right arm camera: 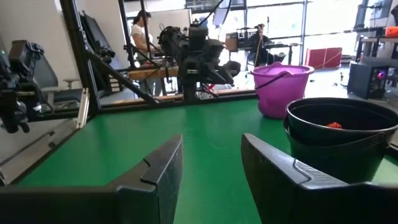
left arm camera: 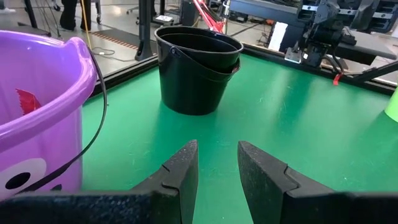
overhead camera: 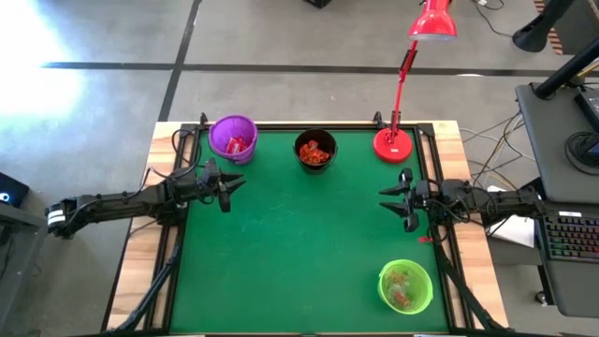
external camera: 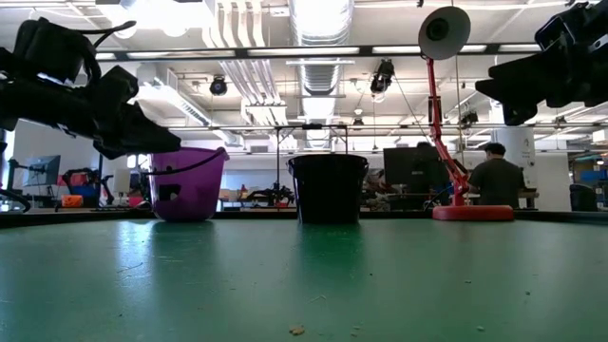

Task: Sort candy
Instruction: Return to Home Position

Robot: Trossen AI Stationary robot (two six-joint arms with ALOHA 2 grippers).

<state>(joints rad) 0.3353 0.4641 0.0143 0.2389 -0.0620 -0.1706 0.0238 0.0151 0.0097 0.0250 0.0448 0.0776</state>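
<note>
- left gripper (overhead camera: 225, 187): above the left edge of the green mat (overhead camera: 299, 243), just in front of the purple cup (overhead camera: 233, 139). in the left wrist view its fingers (left arm camera: 180, 171) stand a narrow gap apart with only bare mat between them.
- right gripper (overhead camera: 391, 199): above the right edge of the mat, near the base of the red desk lamp (overhead camera: 393, 145), pointing toward the middle. in the right wrist view its fingers (right arm camera: 158, 168) are parted by a moderate gap and carry nothing.
- candy (overhead camera: 316, 154): all visible pieces lie inside the three cups; no piece shows on the mat in the high view.
- purple cup: far left corner of the mat. it holds red-wrapped pieces, and one shows over its rim in the left wrist view.
- black cup (overhead camera: 315, 150): far edge, between the purple cup and the lamp. it holds red and orange pieces.
- green cup (overhead camera: 405, 286): near right corner, well apart from the other two. it holds mixed pieces, some of them red; the other colours are too small to tell.
- red desk lamp: base on the far right corner, with the arm rising to a red shade beyond the table.
- person (external camera: 492, 176): in the room behind the table, seen in the low view, back turned.
</note>
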